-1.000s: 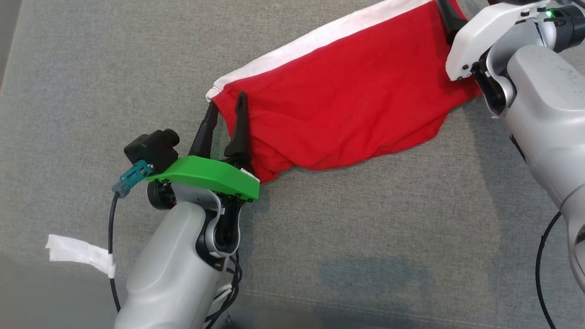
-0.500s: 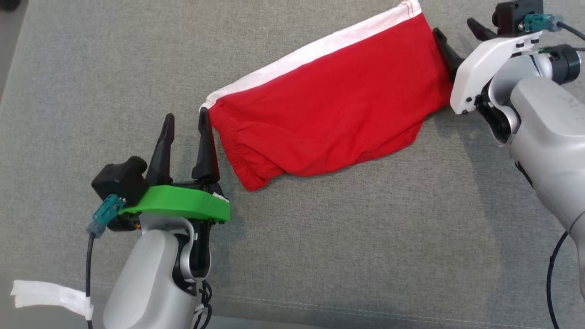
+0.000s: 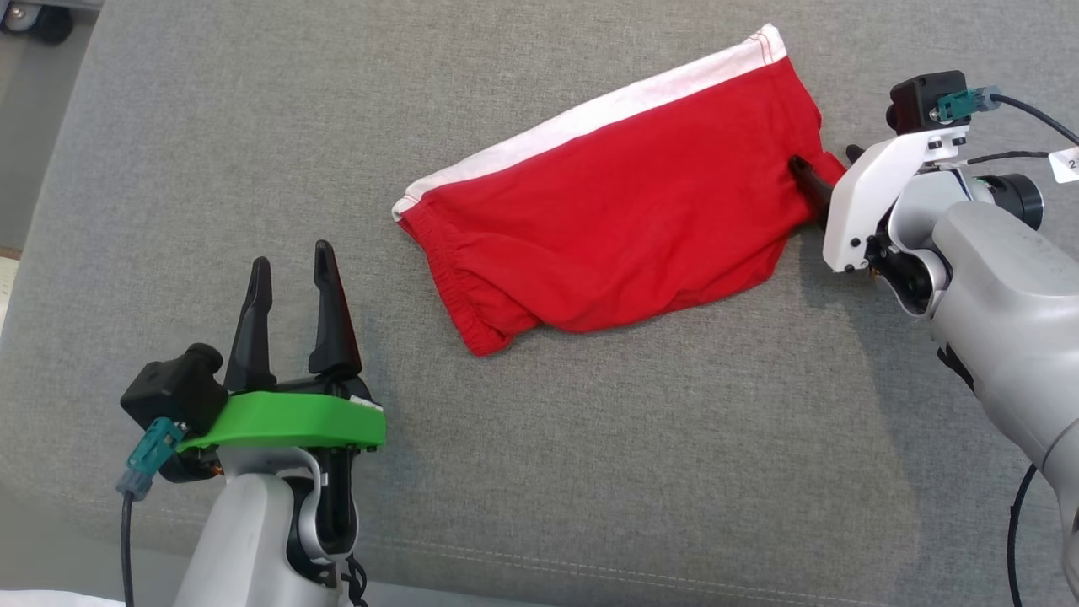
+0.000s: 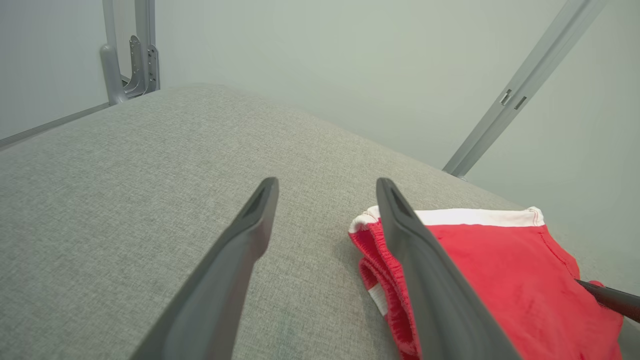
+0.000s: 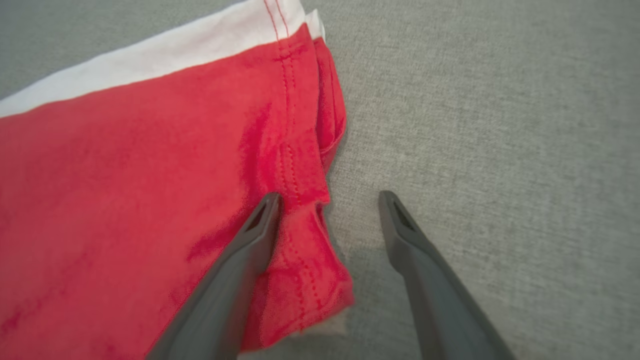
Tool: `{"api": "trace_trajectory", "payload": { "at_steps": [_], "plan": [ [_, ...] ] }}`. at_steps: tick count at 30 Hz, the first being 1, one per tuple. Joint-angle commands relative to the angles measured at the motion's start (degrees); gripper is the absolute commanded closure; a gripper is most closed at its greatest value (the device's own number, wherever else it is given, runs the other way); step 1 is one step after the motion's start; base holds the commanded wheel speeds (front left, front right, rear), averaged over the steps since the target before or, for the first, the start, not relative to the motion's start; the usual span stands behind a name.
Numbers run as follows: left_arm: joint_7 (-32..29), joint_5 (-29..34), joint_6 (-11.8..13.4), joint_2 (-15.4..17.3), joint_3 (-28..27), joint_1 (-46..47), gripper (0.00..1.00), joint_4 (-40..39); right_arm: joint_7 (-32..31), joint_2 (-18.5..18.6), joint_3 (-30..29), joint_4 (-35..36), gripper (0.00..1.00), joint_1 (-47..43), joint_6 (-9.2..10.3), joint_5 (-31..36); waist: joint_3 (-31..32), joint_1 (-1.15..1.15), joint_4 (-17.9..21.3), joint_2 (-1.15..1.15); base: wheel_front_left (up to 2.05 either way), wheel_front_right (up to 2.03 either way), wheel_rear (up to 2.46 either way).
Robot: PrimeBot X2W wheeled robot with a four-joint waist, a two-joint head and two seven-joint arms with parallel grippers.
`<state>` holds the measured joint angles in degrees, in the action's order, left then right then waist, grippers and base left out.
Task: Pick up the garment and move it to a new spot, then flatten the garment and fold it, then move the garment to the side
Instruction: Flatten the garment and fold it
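Observation:
The garment is red with a white band along its far edge and lies folded and slanted on the grey cushion. My left gripper stands open to the garment's lower left, apart from it. In the left wrist view the left gripper has bare cushion between its fingers, and the garment lies to the right. My right gripper is open at the garment's right end. In the right wrist view the right gripper straddles the garment's corner, one finger over the cloth and the other over cushion.
The cushion's front seam runs along the bottom. Floor and a wheel show past the far left edge. A metal frame and a slanted bar stand behind the cushion against a pale wall.
The head camera has shifted. My left gripper has drawn back from the garment's left end, where one finger lay over the cloth. The right gripper has moved down at the garment's right corner.

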<state>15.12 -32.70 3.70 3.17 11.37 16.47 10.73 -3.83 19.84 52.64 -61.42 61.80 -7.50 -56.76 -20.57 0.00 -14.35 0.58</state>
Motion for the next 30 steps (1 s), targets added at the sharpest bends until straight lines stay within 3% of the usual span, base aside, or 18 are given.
{"api": "trace_trajectory", "payload": {
  "at_steps": [1, 2, 3, 4, 5, 6, 17, 30],
  "plan": [
    [0.01, 0.29, -0.39, -0.11, -0.59, -0.83, 0.0, -0.37, -0.96, -0.45, 0.58, -0.22, 0.0, -1.36, 0.02, -0.86, -0.07, 0.0, -0.5, -0.58, 0.0, 0.0, 0.0],
    [0.02, 0.36, -0.48, -0.12, -0.77, -0.91, 0.0, -0.45, -1.0, -0.54, 0.77, -0.31, 0.32, -1.35, 0.02, -0.94, -0.12, 0.0, -0.63, -0.58, 0.0, 0.0, 0.0],
    [0.01, 0.43, -0.58, -0.14, -0.88, -0.99, 0.0, -0.48, -1.13, -0.68, 0.99, -0.32, 0.55, -1.43, 0.02, -1.17, -0.13, 0.0, -0.74, -0.58, 0.0, 0.0, 0.0],
    [0.02, 0.51, -0.7, -0.16, -1.0, -1.06, 0.0, -0.48, -1.27, -0.81, 1.25, -0.22, 0.66, -1.62, 0.02, -1.33, -0.11, 0.0, -0.83, -0.58, 0.0, 0.0, 0.0],
    [0.01, 0.59, -0.67, -0.17, -1.12, -1.11, 0.0, -0.49, -1.25, -1.01, 1.52, -0.11, 0.87, -1.77, 0.01, -1.38, -0.07, 0.0, -0.88, -0.58, 0.0, 0.0, 0.0],
    [0.01, 0.64, -0.69, -0.18, -1.25, -1.14, 0.0, -0.48, -1.15, -1.19, 1.75, 0.07, 1.0, -1.94, 0.01, -1.59, 0.0, 0.0, -0.88, -0.58, 0.0, 0.0, 0.0],
    [0.02, 1.04, -1.03, -0.24, -2.06, -2.27, 0.0, -0.22, 3.64, -0.89, 2.01, 2.65, 1.0, -3.06, 0.02, -4.33, 2.34, 0.0, 1.67, -0.58, 0.0, 0.0, 0.0],
    [-0.02, 2.34, -1.96, 0.63, -1.94, -5.63, 0.0, -0.74, 15.69, 1.5, -1.45, 11.39, 1.0, -16.35, 0.03, -12.96, 8.11, 0.0, 7.42, -0.58, 0.0, 0.0, 0.0]
  ]
}}
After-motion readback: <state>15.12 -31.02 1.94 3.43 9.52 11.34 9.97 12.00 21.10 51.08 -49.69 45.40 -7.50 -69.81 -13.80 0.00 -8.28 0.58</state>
